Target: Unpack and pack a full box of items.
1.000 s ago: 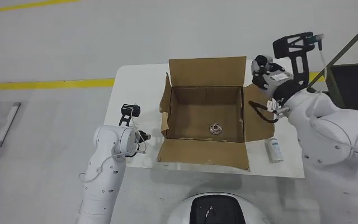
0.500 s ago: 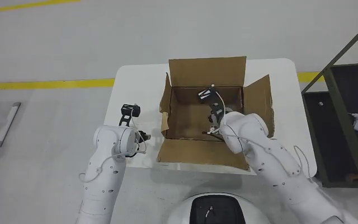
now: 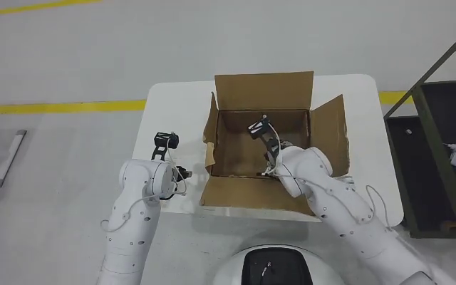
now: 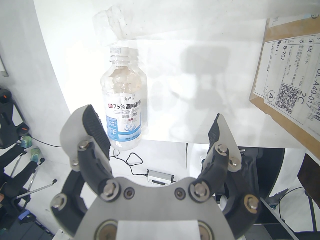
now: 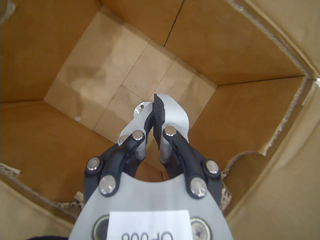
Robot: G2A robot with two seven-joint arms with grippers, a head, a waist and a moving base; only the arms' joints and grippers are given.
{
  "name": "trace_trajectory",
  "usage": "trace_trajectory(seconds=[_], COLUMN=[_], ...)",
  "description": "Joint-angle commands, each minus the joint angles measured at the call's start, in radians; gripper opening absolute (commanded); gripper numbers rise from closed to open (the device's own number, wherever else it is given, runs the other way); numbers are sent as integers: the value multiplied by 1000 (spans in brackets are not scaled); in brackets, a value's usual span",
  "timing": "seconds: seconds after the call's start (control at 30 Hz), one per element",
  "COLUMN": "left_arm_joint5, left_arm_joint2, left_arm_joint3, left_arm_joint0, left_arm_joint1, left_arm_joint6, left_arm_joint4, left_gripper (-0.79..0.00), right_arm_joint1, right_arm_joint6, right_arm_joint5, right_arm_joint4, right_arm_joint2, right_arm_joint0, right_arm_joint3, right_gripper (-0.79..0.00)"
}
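Item 1, cardboard box [image 3: 263, 89]: I see it open on the white table [image 3: 178, 100], all four flaps folded outward. The inner floor is brown board with a round silver metal part on it, and the torn flap edges are ragged.

Item 2, right gripper [image 5: 153, 101]: it is down inside the box, still well above the floor and toward the side nearest the robot. The black pads are pressed together with only a hairline between them. I cannot tell whether anything is caught at the tips, since the fingers hide the spot directly beneath them.

Item 3, left gripper [image 4: 155, 123]: it is outside the box, at the table's left edge. The fingers [image 4: 96, 126] are spread wide apart and hold nothing.

Item 4, bottle [image 4: 123, 101]: clear plastic with a white and blue label. It lies flat on the table, base at the table's edge and cap pointing away from the left gripper. It is just beyond the left gripper's open fingers, nearer one pad, and touches neither.

Item 5, clear plastic bag [image 4: 112, 23]: it lies crumpled on the table just past the bottle's cap.

Item 6, shipping label [image 4: 285, 76]: white, stuck on the outer wall of the box that faces the left gripper.

Item 7, yellow line [image 3: 71, 107]: painted on the grey floor beside the table.
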Motion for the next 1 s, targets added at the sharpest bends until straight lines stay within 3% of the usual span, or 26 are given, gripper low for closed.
trace_trajectory(seconds=[0.0, 0.07, 0.1, 0.2, 0.97], left_arm_joint5=[0, 0, 0, 0, 0], left_arm_joint2=[0, 0, 0, 0, 0], left_arm_joint3=[0, 0, 0, 0, 0], left_arm_joint0=[0, 0, 0, 0, 0], left_arm_joint1=[0, 0, 0, 0, 0], left_arm_joint6=[0, 0, 0, 0, 0], left_arm_joint4=[0, 0, 0, 0, 0], left_gripper=[0, 0, 0, 0, 0], right_arm_joint1=[-6, -15, -20, -31, -69], right_arm_joint6=[15, 24, 30, 45, 18], right_arm_joint5=[-2, 14, 28, 47, 34], right_arm_joint4=[-9, -12, -6, -13, 15], right_arm_joint2=[-18, -40, -48, -68, -48], right_arm_joint0=[7, 18, 23, 39, 65], right_arm_joint3=[31, 67, 83, 125, 289], right_gripper=[-785, -597, -539, -465, -449])
